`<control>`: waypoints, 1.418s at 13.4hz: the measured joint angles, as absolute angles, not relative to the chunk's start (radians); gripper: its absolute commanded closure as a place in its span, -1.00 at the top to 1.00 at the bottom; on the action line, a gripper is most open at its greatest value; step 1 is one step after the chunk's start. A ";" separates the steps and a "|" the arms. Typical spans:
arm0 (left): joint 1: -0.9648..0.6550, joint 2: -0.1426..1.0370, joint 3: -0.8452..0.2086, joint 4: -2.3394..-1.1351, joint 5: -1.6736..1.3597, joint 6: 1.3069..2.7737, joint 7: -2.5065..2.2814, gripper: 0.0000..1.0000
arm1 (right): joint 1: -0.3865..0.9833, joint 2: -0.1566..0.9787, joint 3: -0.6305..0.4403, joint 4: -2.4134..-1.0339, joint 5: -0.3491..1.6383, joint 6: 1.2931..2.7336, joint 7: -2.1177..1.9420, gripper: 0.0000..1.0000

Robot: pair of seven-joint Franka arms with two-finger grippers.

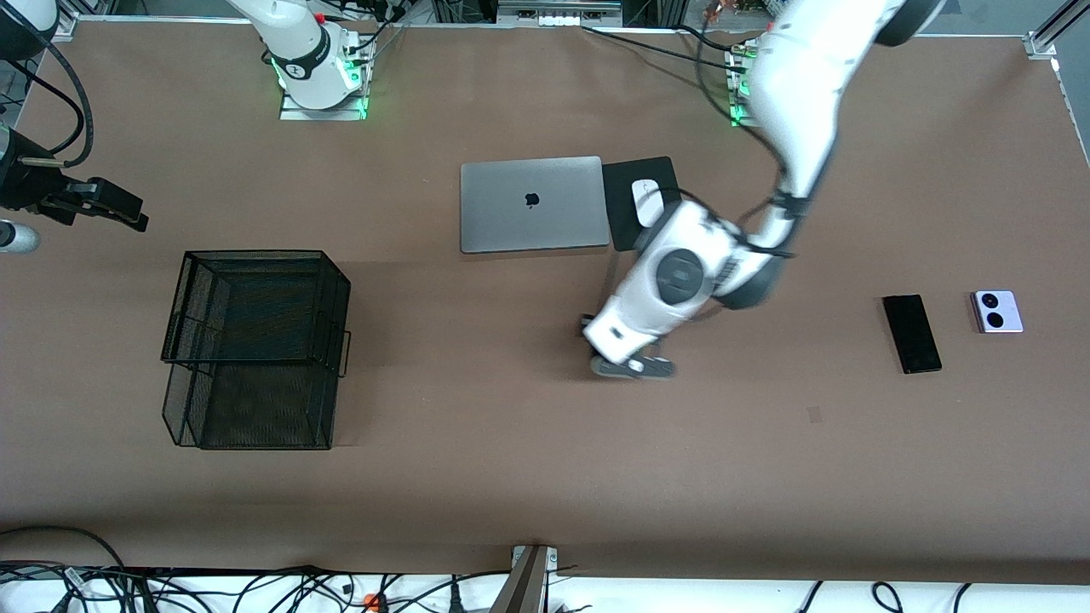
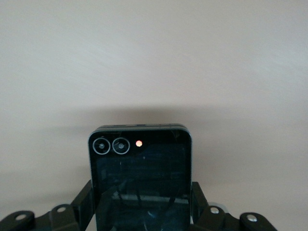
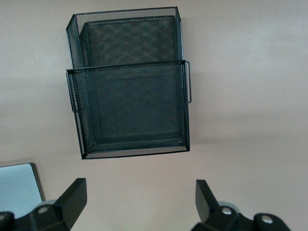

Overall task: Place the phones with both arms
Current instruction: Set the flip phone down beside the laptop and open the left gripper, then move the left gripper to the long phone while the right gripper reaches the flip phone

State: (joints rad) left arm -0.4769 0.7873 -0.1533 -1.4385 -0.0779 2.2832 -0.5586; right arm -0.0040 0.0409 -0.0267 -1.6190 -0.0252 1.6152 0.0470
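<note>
My left gripper (image 2: 142, 209) is shut on a small square black phone (image 2: 139, 168) with two lens rings and a dot; its fingers (image 2: 84, 202) press on the phone's two sides. In the front view this gripper (image 1: 628, 362) hangs over the bare middle of the table, and its wrist hides the held phone. A long slim black phone (image 1: 911, 334) and a pale lilac-white square phone (image 1: 996, 311) lie side by side toward the left arm's end. My right gripper (image 1: 128, 214) waits open and empty over the right arm's end of the table, its fingers (image 3: 74, 195) wide apart.
A black wire-mesh basket (image 1: 255, 349) (image 3: 130, 96) stands toward the right arm's end. A closed grey laptop (image 1: 532, 204) lies mid-table near the bases, with a white mouse (image 1: 645, 197) on a black pad (image 1: 626, 183) beside it.
</note>
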 measured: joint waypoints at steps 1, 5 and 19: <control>-0.518 0.806 -0.153 -1.435 -0.078 2.310 -0.600 -0.54 | -0.004 0.041 -0.027 -1.619 -0.025 1.615 0.047 1.00; -0.613 0.866 -0.150 -1.430 -0.078 2.351 -0.647 -0.03 | -0.004 0.041 -0.027 -1.619 -0.025 1.615 0.047 1.00; -0.508 0.694 0.012 -1.377 -0.078 2.063 -0.639 1.00 | -0.004 0.046 -0.020 -1.619 -0.024 1.616 0.047 1.00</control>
